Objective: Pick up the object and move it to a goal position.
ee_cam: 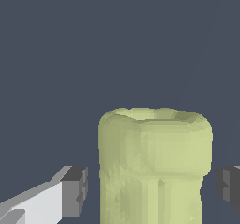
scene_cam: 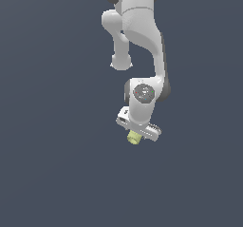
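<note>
the small pale yellow-green stubby cylinder [scene_cam: 134, 137] sits directly under the white robot arm's pincer [scene_cam: 138, 135], at the end of the arm that reaches down from the top of the exterior view. in the wrist view, the cylinder [ee_cam: 154, 167] stands between the two dark finger pads [ee_cam: 75, 190], one to each side of it, each with a narrow gap showing.

Object [scene_cam: 134, 137]: small pale yellow-green stubby cylinder, faintly ridged, with a wider rounded collar at one end. In the wrist view the object [ee_cam: 154, 167] is sitting lengthwise between two dark pads, a visible gap showing on each side.
</note>
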Available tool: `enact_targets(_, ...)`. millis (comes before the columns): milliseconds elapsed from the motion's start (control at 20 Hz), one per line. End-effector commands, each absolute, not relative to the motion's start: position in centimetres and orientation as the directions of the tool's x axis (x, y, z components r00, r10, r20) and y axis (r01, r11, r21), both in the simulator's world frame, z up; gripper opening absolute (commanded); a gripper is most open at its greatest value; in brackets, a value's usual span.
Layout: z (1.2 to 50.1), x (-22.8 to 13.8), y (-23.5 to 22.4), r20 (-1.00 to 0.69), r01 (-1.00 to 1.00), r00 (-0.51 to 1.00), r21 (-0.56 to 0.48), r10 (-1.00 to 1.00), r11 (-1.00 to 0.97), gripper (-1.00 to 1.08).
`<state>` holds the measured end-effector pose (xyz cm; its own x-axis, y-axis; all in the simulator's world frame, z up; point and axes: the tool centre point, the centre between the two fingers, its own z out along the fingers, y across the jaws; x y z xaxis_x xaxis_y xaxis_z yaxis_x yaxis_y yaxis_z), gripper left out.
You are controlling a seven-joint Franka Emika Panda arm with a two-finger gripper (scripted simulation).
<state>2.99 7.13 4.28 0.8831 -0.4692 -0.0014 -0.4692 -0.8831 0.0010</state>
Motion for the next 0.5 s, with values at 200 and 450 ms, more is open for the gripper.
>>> enact_targets(200,3.78,3.15,7.15,0.000,-0.470,0.883,0.000,-0.470,-0.883,-1.00)
enact_targets(450,3.78,3.15,7.15,0.000,-0.470,0.883,0.000,-0.470,-0.883,-1.00)
